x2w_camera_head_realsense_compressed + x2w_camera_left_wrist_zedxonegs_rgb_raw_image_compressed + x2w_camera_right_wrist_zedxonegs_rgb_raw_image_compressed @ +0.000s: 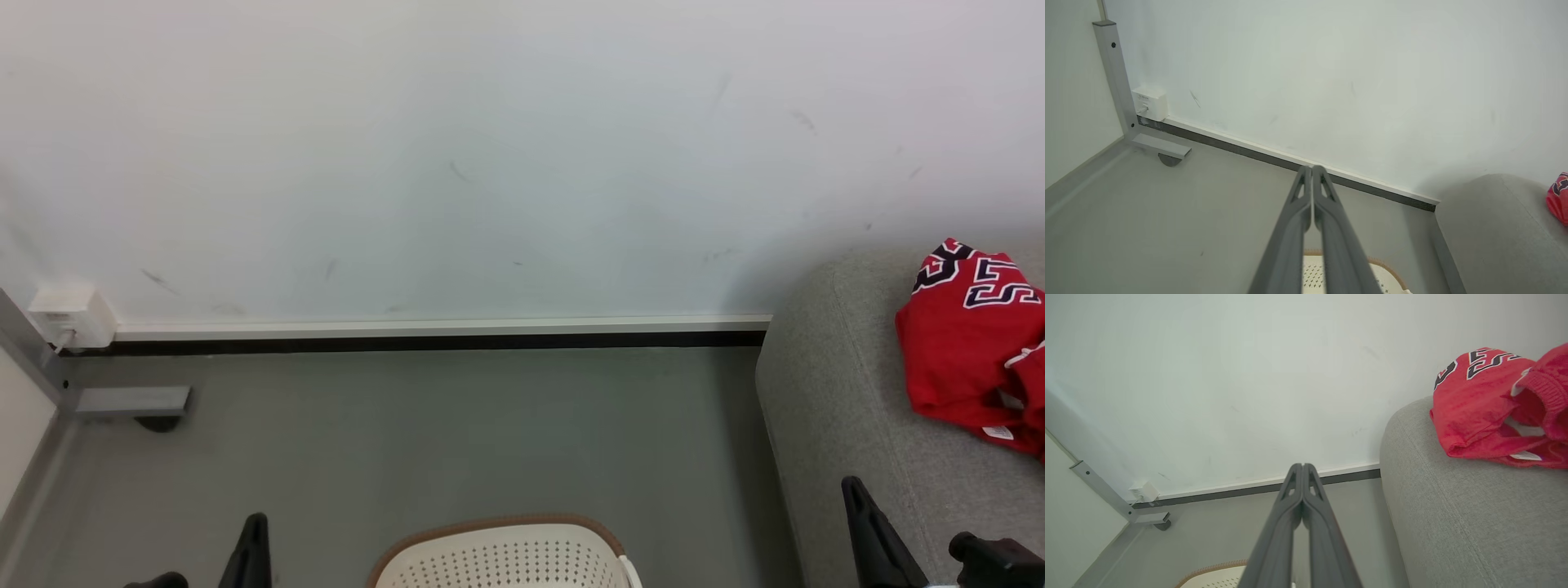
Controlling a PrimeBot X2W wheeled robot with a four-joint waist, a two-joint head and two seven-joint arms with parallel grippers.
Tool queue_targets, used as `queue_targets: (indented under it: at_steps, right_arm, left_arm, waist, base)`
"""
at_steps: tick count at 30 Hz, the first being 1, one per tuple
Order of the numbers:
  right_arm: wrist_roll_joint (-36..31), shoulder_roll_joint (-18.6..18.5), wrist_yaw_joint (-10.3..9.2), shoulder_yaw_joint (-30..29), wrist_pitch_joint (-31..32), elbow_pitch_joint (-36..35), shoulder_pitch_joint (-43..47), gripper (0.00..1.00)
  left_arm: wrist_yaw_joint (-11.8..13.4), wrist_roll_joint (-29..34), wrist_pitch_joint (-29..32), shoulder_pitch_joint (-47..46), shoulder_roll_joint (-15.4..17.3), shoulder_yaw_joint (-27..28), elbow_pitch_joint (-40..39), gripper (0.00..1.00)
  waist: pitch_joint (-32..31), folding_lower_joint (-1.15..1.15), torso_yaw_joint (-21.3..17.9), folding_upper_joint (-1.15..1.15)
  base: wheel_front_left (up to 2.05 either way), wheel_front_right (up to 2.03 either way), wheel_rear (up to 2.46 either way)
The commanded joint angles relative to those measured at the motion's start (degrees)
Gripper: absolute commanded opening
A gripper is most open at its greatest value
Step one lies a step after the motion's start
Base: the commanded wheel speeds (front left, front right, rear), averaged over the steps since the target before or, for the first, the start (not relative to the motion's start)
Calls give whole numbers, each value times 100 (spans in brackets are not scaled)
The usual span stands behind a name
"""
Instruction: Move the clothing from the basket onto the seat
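Observation:
The red clothing (967, 343) with black-and-white lettering lies crumpled on the light-grey seat (833, 408) at the right; it shows too as clothing (1490, 404) on the seat (1453, 514). The cream basket (502, 559) with a brown rim stands on the floor at the bottom centre, its inside hidden. My left gripper (1312, 168) is shut with nothing in it, raised above the basket (1310, 273) and pointing toward the wall. My right gripper (1302, 465) is shut and empty too, by the seat. In the head view the left gripper (255, 523) sits left of the basket and the right gripper (853, 486) over the seat's front.
A white wall with a dark baseboard (424, 341) runs behind the grey floor. At the far left stand a grey metal frame leg with a foot (131, 402) and a white wall socket box (73, 314).

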Motion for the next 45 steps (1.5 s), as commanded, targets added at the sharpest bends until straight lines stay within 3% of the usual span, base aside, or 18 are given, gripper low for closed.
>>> queue_targets:
  at_steps: [1,23,45]
  right_arm:
    - [256,3,-1,-94,50,-106,-130,0]
    - [2005,126,-3,-512,561,-169,-275,0]
    - [3426,177,-5,-793,932,-216,-377,0]
  left_arm:
    - [-16,-304,56,-170,21,33,-73,0]
    - [160,-2422,539,-286,37,16,-448,0]
    - [258,-4066,962,-422,52,48,-652,0]
  waist:
    - [1,0,5,0]
    - [18,0,50,0]
    - [34,0,96,0]
  base:
    - [0,0,0]
    - [0,0,0]
    - [0,0,0]
